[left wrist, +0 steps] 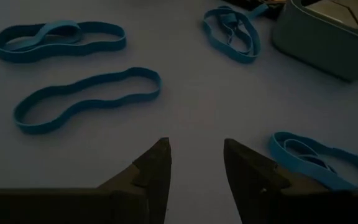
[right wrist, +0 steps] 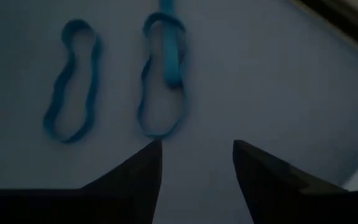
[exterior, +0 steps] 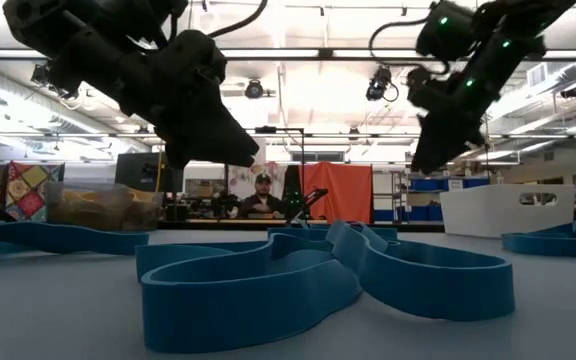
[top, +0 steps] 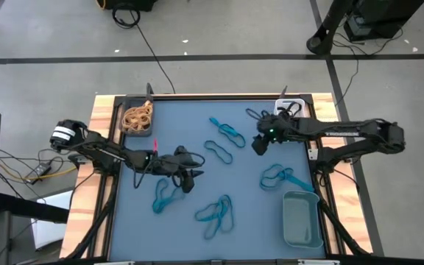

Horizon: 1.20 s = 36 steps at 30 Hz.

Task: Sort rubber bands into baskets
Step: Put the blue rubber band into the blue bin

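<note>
Several blue rubber bands lie flat on the blue mat: one pair (top: 225, 131) and a single loop (top: 218, 152) at the middle, a bunch (top: 282, 177) at the right, more (top: 165, 195) (top: 216, 211) near the front. My left gripper (top: 191, 177) hovers open above the mat, with bare mat between its fingers (left wrist: 194, 155). My right gripper (top: 260, 145) is also open and empty (right wrist: 196, 155), short of two blue loops (right wrist: 163, 74) (right wrist: 73, 78). The dark basket (top: 137, 118) holds tan bands. The white basket (top: 289, 109) holds black ones. The grey-teal basket (top: 302, 219) stands front right.
The wooden table frame (top: 101, 110) borders the mat. Black cables run over the floor beyond the far edge. A person sits far off in the room behind the table (exterior: 261, 195). A single blue loop lies between the two grippers.
</note>
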Tool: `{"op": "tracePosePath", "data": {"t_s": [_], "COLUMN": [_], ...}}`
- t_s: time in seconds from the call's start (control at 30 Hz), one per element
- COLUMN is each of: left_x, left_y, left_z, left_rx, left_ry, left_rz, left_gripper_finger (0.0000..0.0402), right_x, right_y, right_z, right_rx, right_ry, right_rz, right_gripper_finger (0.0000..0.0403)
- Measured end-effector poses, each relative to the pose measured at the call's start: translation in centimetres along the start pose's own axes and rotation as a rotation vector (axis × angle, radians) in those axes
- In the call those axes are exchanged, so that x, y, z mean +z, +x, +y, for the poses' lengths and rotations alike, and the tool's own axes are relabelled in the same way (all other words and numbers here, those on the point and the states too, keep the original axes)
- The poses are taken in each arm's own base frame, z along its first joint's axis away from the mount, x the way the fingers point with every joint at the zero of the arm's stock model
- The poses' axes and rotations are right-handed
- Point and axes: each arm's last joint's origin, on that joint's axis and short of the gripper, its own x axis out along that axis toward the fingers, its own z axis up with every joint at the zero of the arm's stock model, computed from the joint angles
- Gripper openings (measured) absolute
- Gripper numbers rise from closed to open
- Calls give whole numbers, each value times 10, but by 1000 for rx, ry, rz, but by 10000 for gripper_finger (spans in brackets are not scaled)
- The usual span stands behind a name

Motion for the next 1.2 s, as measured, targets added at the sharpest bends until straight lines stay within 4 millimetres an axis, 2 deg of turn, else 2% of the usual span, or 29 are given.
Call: {"op": "tracePosePath", "data": {"t_s": [0.33,0.73,0.9,1.03,1.2], "left_x": [-1,-1,-1,-1,-2], "left_y": [-1,-1,-1,-1,-1], "left_z": [-3,-2,-2,-2,0], "left_rx": [6,38,42,56,85], "left_ry": [35,36,37,38,43], "left_rz": [-6,-21,-20,-26,-24], "left_gripper_finger": [151,151,151,151,151], "right_x": [-3,-3,-6,-8,-9], "right_y": [52,91,101,104,98], "right_z": [27,10,8,10,14], "right_rx": [77,-45,-52,8,33], "right_ry": [-87,5,-9,-60,-153], "right_rz": [40,64,97,123,130], "right_gripper_finger": [185,138,122,101,20]}}
